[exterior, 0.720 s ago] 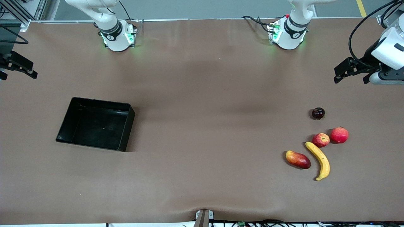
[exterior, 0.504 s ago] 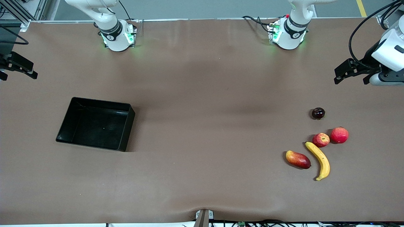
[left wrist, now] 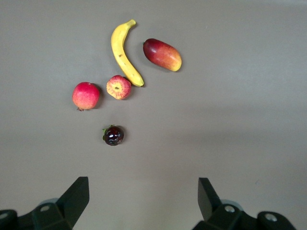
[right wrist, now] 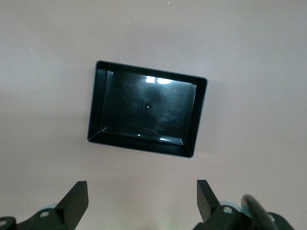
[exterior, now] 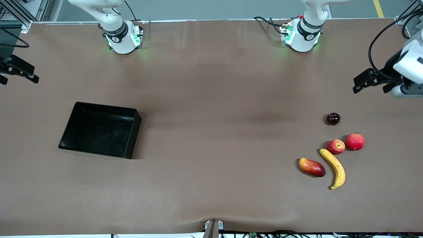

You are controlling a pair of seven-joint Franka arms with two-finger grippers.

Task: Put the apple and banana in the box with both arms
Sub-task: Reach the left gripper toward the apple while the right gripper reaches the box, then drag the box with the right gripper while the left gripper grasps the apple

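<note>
**Nothing placed yet, both fruits wait on the table**

The brown table (exterior: pixel 211 132) carries the empty black box (exterior: pixel 72 127) toward the right arm's end. The apple (exterior: pixel 336 146) and the banana (exterior: pixel 333 168) lie touching toward the left arm's end, with the mango-like fruit (exterior: pixel 312 167), the pinkish-red fruit (exterior: pixel 355 141) and a dark small fruit (exterior: pixel 333 118) beside them. The left gripper (exterior: pixel 370 82) hangs wide open over the table near the fruits, holding nothing. The right gripper (exterior: pixel 15 71) hangs open and empty over its own table end. Both pickups and both placements are, as I judge, still to do.

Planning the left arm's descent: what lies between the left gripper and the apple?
In the left wrist view, a small dark round fruit sits on the table between the open left gripper and the apple.
</note>
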